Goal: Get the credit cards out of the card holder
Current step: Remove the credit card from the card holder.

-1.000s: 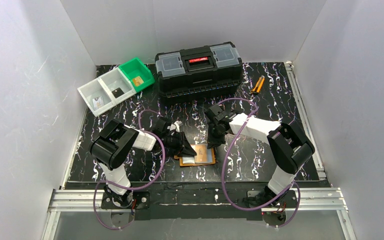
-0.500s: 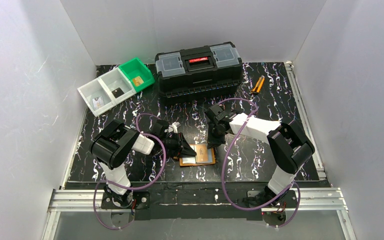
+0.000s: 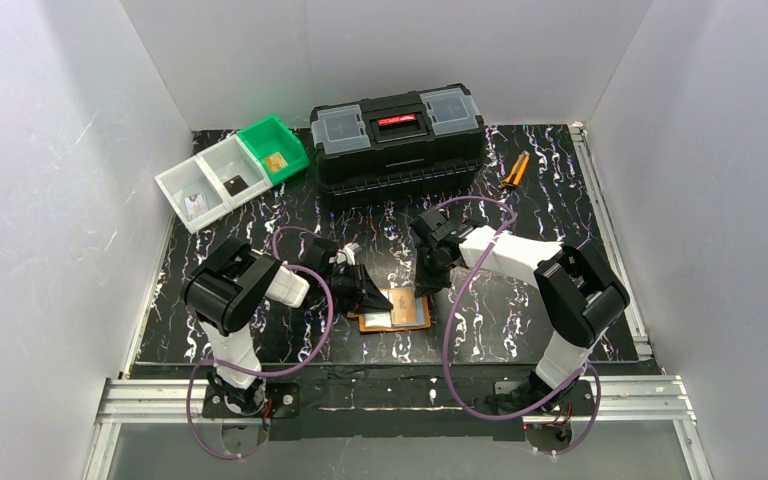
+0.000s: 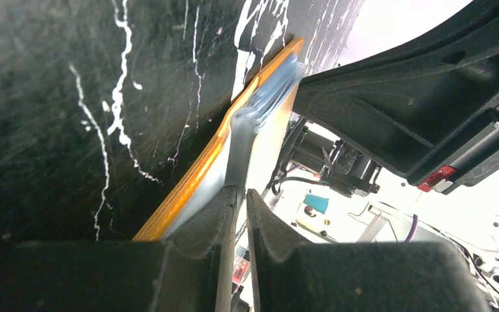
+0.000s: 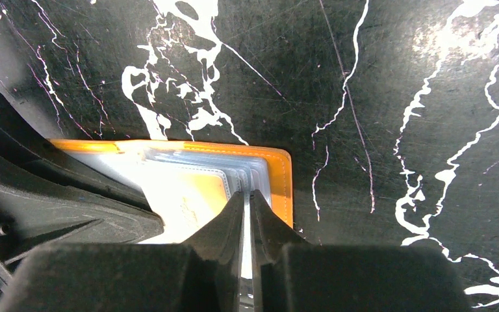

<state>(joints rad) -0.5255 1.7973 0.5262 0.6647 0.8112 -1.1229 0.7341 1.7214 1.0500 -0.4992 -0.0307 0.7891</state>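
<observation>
There is one orange card holder (image 3: pixel 412 316), lying open on the black worktop (image 3: pixel 560 200) between two arms. One gold-tan card (image 3: pixel 402 299) shows in it. Further back are one black toolbox (image 3: pixel 397 135), one pair of orange pliers (image 3: pixel 513 170), two white bins (image 3: pixel 176 205) and one green bin (image 3: pixel 256 135).

A second ago the left pincer (image 3: pixel 378 303) sat in the same place. It is still down at the holder's left side. The right pincer (image 3: pixel 422 290) and the holder have not moved.

Up close, the left pincer (image 4: pixel 242 194) has its fingers nearly together with a thin gap. A bluish clear leaf of the holder (image 4: pixel 198 168) runs up to the tips, but I cannot tell if it is pinched. The right pincer (image 5: pixel 247 195) has its fingers pressed close, with its tips on the clear pockets by the holder's right edge (image 5: pixel 282 182).

The pockets glare white, so more cards are hard to count. The small things in the bins are too tiny to name.
</observation>
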